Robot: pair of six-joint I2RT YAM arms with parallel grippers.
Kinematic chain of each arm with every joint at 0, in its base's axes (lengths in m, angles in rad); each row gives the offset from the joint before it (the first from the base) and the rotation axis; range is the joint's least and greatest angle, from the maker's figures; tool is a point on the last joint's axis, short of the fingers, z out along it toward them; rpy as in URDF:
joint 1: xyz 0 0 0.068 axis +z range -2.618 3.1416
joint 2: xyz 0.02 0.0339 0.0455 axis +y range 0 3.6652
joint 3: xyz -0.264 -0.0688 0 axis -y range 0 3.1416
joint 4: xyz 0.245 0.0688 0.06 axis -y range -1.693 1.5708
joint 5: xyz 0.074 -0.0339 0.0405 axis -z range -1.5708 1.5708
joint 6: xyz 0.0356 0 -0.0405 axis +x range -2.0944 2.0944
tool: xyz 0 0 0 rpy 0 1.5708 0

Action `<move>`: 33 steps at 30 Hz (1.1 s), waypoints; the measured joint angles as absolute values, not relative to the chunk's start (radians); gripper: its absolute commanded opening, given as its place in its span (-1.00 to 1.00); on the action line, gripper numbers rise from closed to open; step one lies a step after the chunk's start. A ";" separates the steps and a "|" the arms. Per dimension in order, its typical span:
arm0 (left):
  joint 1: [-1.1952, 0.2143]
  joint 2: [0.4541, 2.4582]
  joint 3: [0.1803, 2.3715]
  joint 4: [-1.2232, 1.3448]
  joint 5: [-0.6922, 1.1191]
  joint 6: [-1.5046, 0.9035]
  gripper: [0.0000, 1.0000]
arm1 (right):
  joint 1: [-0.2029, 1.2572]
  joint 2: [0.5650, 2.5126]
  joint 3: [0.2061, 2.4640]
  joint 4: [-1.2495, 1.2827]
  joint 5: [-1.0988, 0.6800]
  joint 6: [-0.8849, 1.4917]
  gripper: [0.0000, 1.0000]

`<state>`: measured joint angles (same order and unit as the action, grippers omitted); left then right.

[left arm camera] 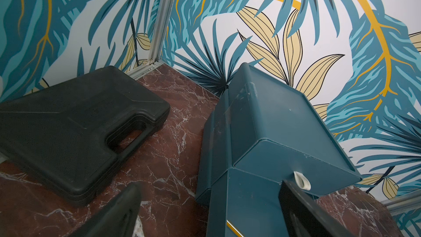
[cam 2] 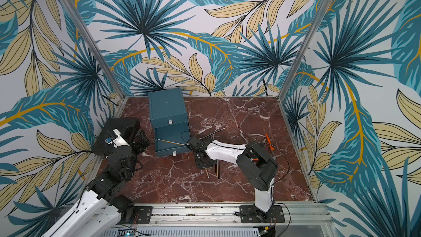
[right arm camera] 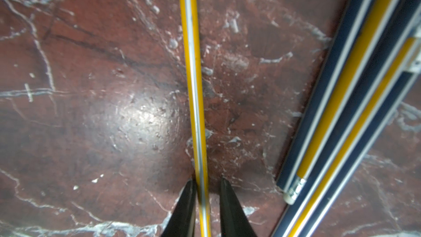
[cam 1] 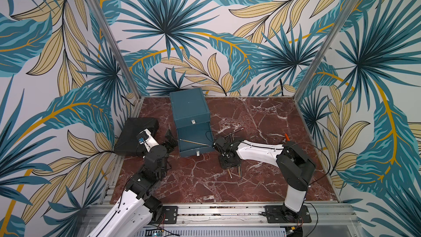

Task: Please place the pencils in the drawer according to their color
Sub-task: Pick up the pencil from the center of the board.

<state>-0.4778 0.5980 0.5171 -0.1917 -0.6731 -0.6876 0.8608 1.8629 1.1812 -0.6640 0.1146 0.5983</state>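
Note:
The teal drawer (cam 1: 190,108) (left arm camera: 273,119) stands at the back of the table with a lower tray (cam 1: 193,150) pulled out. A yellow pencil (cam 1: 196,142) (left arm camera: 232,226) lies slanted across that tray. My right gripper (right arm camera: 207,180) points down at the table just right of the tray, its jaws narrowly astride a yellow pencil (right arm camera: 192,76). One finger touches it and a slim gap shows at the other. Dark blue and yellow pencils (right arm camera: 341,110) lie beside it. More dark pencils (cam 1: 233,132) lie behind the right wrist. My left gripper (cam 1: 170,139) (left arm camera: 210,183) hangs open by the tray's left side, holding nothing.
A flat black plastic case (cam 1: 134,133) (left arm camera: 75,128) lies at the left edge, behind my left arm. An orange-handled tool (cam 1: 287,136) lies to the right, behind my right arm. Pencil ends (cam 1: 239,172) stick out from under the right wrist. Patterned walls enclose three sides.

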 measured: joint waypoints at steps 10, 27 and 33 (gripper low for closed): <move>-0.478 0.598 0.517 -0.192 -0.673 -0.689 1.00 | 0.859 1.863 1.181 -0.659 0.116 0.595 -0.95; -0.478 0.598 0.517 -0.192 -0.673 -0.689 0.99 | 0.849 1.772 1.155 -0.652 0.199 0.568 -1.00; -0.478 0.598 0.517 -0.192 -0.673 -0.690 1.00 | 0.849 1.665 1.154 -0.649 0.250 0.545 -1.00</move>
